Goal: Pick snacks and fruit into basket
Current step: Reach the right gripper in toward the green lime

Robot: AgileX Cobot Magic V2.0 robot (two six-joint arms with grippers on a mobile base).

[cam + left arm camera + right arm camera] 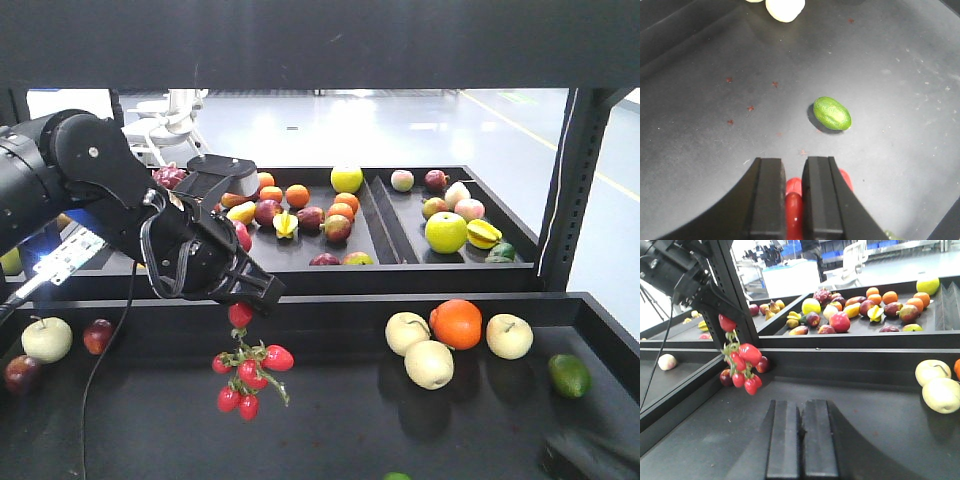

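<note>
Left end effector [243, 298] angled down, pinching fruit [248, 375]

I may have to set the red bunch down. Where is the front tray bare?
Bare: the middle of the front tray, between the hanging red bunch and the pale apples, and around the green oval fruit. Crowded: the rear trays.

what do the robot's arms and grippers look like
The left arm is glossy black with rounded joints and a black cable looping at its wrist. Both the left gripper and right gripper are matte black, with flat, squared fingers.
</note>
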